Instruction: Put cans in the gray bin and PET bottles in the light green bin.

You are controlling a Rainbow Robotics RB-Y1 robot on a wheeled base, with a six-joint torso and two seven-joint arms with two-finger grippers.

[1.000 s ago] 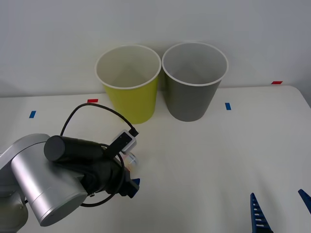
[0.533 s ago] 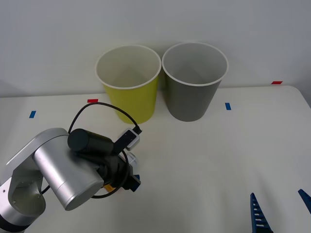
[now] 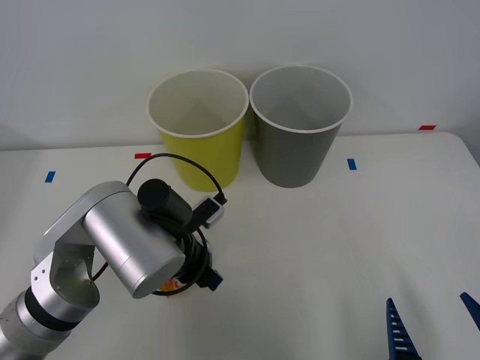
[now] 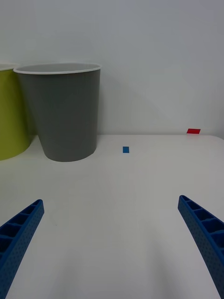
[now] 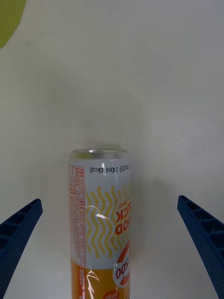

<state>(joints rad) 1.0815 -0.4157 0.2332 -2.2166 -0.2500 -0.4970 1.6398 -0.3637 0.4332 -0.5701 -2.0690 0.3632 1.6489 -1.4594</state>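
Left gripper (image 5: 109, 252) is angled down at the table (image 3: 315, 247), fingers (image 5: 18, 233) spread wide, nothing clamped. The can (image 5: 100, 219) is seen lying on the tabletop between the two fingers, touching neither, long axis running away from the wrist, silver end farthest. In the front view the can (image 3: 174, 284) is mostly hidden under the left arm. Right gripper (image 4: 112, 238) is held up near the table's front edge, fingers apart. Light green bin (image 3: 199, 127) and gray bin (image 3: 300, 124) stand upright, side by side, at the far edge.
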